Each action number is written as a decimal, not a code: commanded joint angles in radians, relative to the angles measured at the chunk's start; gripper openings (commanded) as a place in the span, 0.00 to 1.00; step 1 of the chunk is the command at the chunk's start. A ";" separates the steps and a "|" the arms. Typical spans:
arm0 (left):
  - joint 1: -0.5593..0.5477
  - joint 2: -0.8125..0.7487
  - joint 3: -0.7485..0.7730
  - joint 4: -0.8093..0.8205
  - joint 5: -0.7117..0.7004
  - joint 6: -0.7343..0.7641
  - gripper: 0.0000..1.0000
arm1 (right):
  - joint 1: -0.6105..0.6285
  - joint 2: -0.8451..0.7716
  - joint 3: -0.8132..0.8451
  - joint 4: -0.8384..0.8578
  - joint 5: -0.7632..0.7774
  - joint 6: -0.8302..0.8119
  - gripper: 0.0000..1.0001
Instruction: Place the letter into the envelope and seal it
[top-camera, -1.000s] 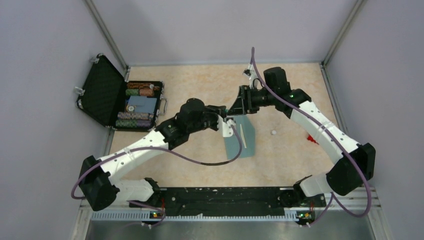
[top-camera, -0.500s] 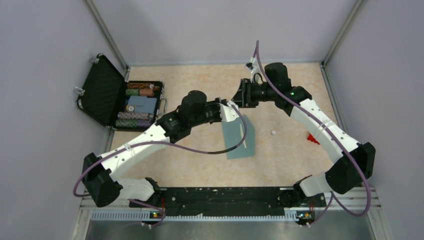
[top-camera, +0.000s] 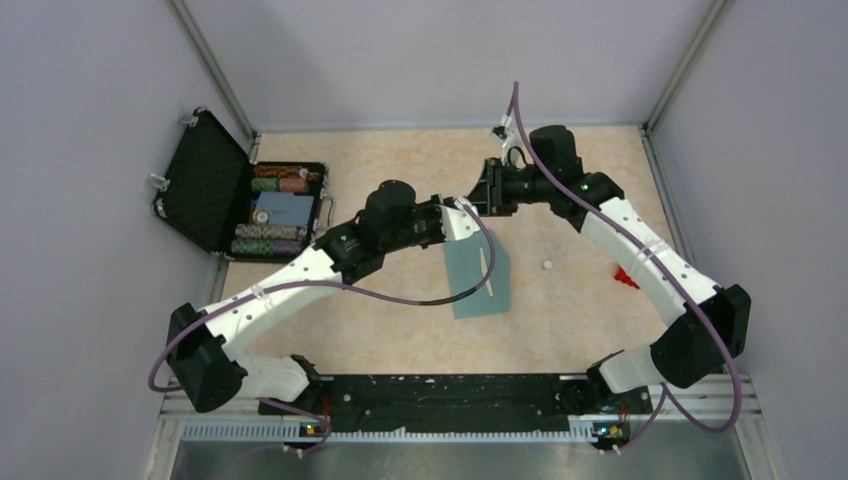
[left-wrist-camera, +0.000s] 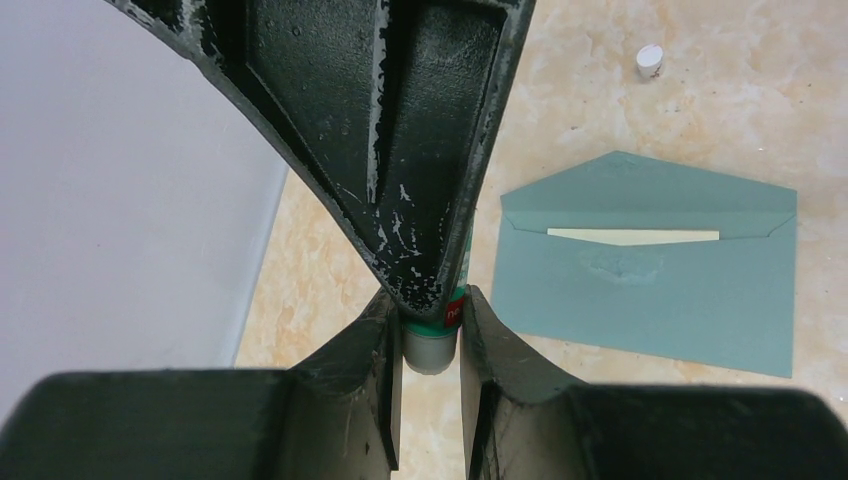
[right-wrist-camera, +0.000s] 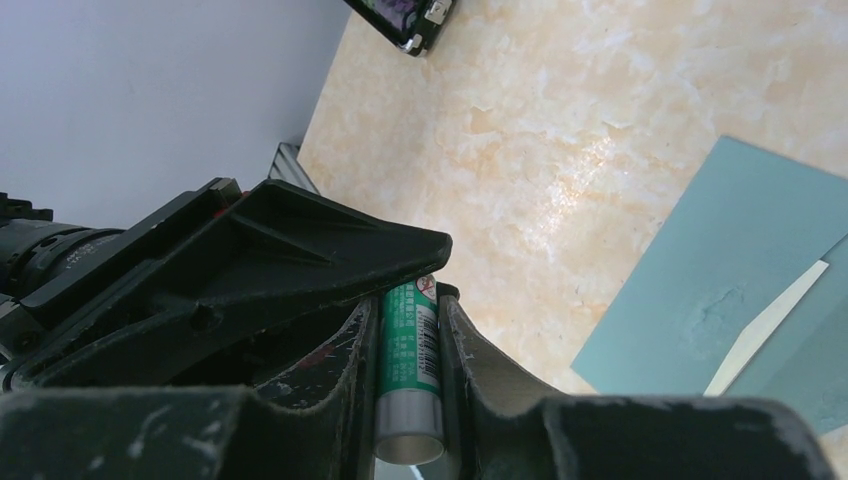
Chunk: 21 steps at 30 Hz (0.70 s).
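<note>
Envelope (left-wrist-camera: 645, 280): laid flat on the worktop (top-camera: 400, 160), flap spread open so its edge can be reached for gluing.
Letter (left-wrist-camera: 633, 236): already tucked into the envelope's pocket, only a beige strip is shown at the mouth.
Glue stick (right-wrist-camera: 409, 370): held in the air just beyond the envelope's far short end, shared between both arms.
Left fingers (left-wrist-camera: 370, 360): clenched on the stick's white end.
Right fingers (right-wrist-camera: 470, 365): closed against the green barrel from the opposite side, judged a handover or a twist.
White cap (top-camera: 546, 265): left near the envelope's right side, apart from it.
Sealing: not yet done.
</note>
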 joint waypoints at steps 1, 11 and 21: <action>-0.005 -0.002 0.029 0.014 0.033 -0.050 0.00 | -0.013 -0.016 0.013 0.061 0.015 0.006 0.14; -0.005 0.009 0.023 0.023 0.031 -0.092 0.00 | -0.012 -0.031 -0.002 0.059 0.008 -0.010 0.04; 0.112 -0.115 0.004 -0.083 0.228 -0.369 0.55 | -0.053 -0.084 -0.030 -0.064 0.029 -0.371 0.00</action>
